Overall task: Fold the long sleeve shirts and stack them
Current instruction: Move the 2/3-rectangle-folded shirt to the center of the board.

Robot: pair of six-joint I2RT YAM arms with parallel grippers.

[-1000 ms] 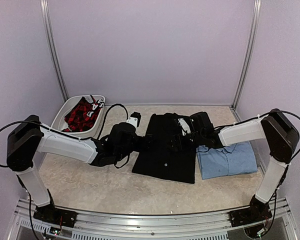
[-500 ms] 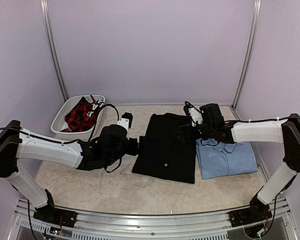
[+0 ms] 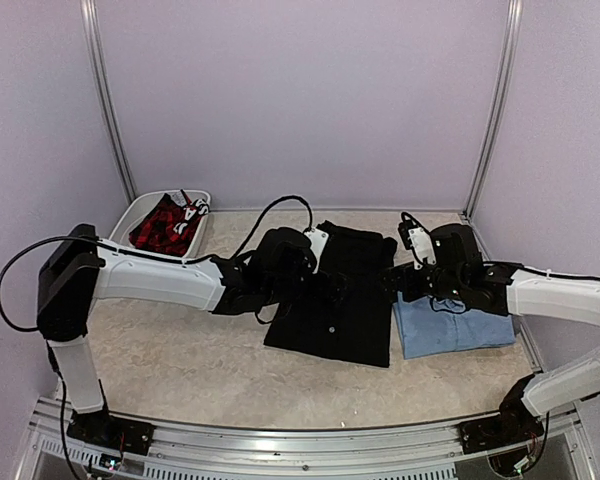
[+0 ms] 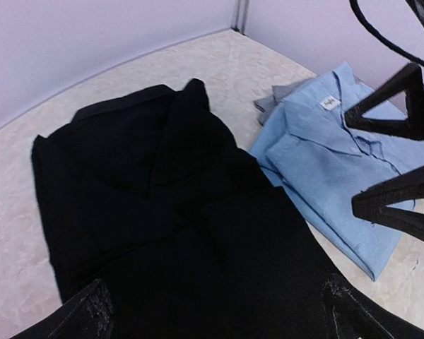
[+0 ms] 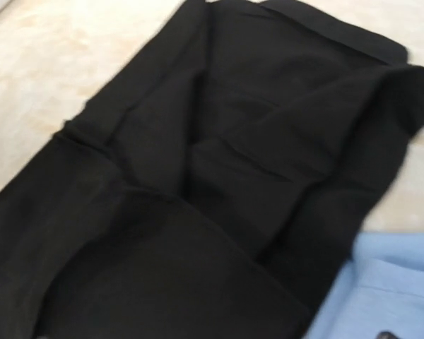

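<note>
Two shirts lie folded, edges touching, on the counter: black shirt centre, light blue shirt right. I see my left tool and right tool both spread apart above them.

Top camera overlooks the whole beige table from behind; both wrist cameras look down closely on the folded black cloth shirt and light blue collared shirt, shared by all

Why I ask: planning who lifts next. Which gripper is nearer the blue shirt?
Right. The right gripper hovers at the blue shirt's far left corner; the left gripper is over the black shirt, farther left.
</note>
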